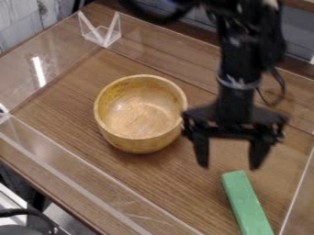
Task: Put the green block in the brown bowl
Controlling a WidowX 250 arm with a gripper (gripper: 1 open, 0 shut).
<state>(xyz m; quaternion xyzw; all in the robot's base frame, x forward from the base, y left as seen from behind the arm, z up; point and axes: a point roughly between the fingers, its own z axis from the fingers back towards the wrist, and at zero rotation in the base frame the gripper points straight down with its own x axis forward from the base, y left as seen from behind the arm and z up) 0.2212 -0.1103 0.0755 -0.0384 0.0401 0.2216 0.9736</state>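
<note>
The green block (pixel 248 204) lies flat on the wooden table near the front right corner, a long bright green bar. My gripper (pixel 229 151) hangs just above and behind its far end, pointing straight down with its dark fingers (pixel 201 149) spread wide and nothing between them. The brown bowl (pixel 141 112) stands empty at the middle left, a round thick-walled wooden bowl. The gripper is to the right of the bowl and apart from it.
Clear acrylic walls ring the table, with a low front wall (pixel 98 197) and a right wall (pixel 298 188) close to the block. A small clear folded stand (pixel 98 28) sits at the back left.
</note>
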